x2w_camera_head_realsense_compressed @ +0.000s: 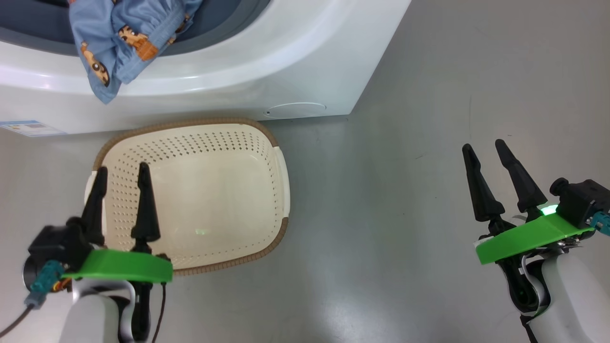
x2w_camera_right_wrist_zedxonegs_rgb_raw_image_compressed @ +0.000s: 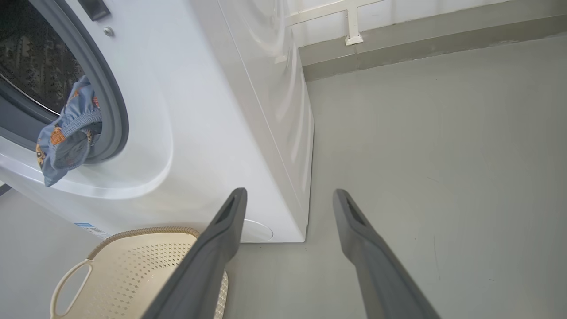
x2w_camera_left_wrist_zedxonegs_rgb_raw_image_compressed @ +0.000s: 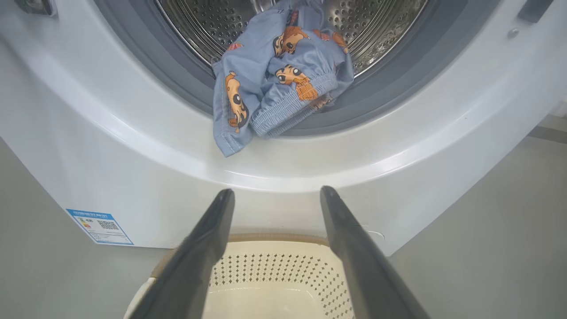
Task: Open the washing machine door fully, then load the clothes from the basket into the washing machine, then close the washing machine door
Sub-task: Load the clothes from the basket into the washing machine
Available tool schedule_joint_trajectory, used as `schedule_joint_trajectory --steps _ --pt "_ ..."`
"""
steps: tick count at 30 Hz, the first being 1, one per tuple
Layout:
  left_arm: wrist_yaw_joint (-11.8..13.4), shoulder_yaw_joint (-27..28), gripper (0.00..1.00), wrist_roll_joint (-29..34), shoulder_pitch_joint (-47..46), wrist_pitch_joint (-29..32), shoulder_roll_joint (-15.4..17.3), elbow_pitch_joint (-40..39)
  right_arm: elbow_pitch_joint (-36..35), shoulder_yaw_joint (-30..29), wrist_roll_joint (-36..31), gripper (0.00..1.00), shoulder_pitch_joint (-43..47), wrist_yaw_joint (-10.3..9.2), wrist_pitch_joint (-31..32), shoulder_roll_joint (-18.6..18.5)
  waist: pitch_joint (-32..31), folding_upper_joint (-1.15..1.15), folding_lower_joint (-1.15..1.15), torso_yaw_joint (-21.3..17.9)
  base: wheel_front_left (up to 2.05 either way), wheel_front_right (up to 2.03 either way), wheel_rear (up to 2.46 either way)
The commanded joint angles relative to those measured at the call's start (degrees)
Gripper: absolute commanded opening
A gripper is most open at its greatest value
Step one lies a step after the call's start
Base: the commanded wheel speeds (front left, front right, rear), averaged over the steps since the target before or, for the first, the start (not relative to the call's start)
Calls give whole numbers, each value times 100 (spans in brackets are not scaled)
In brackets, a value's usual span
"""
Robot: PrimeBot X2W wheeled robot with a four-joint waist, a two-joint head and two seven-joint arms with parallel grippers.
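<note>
The white washing machine [x2w_camera_head_realsense_compressed: 267,62] stands at the top of the head view, its mouth uncovered; the door is out of view. A blue garment with orange cartoon prints [x2w_camera_head_realsense_compressed: 119,43] [x2w_camera_left_wrist_zedxonegs_rgb_raw_image_compressed: 274,84] [x2w_camera_right_wrist_zedxonegs_rgb_raw_image_compressed: 66,137] hangs over the grey gasket, partly in the steel drum [x2w_camera_left_wrist_zedxonegs_rgb_raw_image_compressed: 212,22], partly over the white front. The cream basket [x2w_camera_head_realsense_compressed: 267,157] [x2w_camera_left_wrist_zedxonegs_rgb_raw_image_compressed: 274,274] [x2w_camera_right_wrist_zedxonegs_rgb_raw_image_compressed: 133,270] sits on the floor before the machine with nothing in it. My left gripper [x2w_camera_head_realsense_compressed: 122,172] [x2w_camera_left_wrist_zedxonegs_rgb_raw_image_compressed: 277,192] is open above the basket's left side. My right gripper [x2w_camera_head_realsense_compressed: 483,147] [x2w_camera_right_wrist_zedxonegs_rgb_raw_image_compressed: 288,195] is open over bare floor to the right.
Grey floor [x2w_camera_head_realsense_compressed: 405,190] spreads around the basket and to the right of the machine. A blue label sticker [x2w_camera_head_realsense_compressed: 28,127] [x2w_camera_left_wrist_zedxonegs_rgb_raw_image_compressed: 99,226] and a round cap [x2w_camera_head_realsense_compressed: 295,110] sit low on the machine's front. A wall base [x2w_camera_right_wrist_zedxonegs_rgb_raw_image_compressed: 398,48] runs behind.
</note>
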Motion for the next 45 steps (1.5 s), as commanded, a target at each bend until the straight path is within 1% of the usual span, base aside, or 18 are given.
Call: schedule_joint_trajectory --steps 1,7,13,17,28,32,37,45 --pt "4 181 100 -16 -123 -32 103 -78 -115 102 -43 100 223 10 -69 -20 1 0 0 0 0 0 0" --pt "-53 245 100 70 -603 -32 103 190 -115 130 -46 100 203 10 -69 15 23 0 0 -17 0 0 0" --pt "-143 398 100 236 -1202 -32 103 670 -118 168 -32 100 162 10 -69 36 96 0 0 -63 0 0 0" --pt "-201 504 100 335 -1620 -32 132 1108 -122 170 -24 100 122 10 -69 60 167 0 0 -102 0 0 0" --pt "-272 770 100 476 -2678 -32 355 2430 -144 220 -7 100 -1 10 -69 144 364 0 0 -246 0 0 0" --pt "-281 778 100 528 -2915 -32 406 2680 -152 224 -3 100 -24 10 -69 156 418 0 0 -278 0 0 0" --pt "-294 643 100 623 -3220 -32 469 3061 -150 223 2 100 -72 10 -69 186 479 0 0 -329 0 0 0" --pt "-302 482 100 666 -3371 -32 515 3248 -164 215 5 100 -95 10 -69 241 514 0 0 -388 0 0 0"
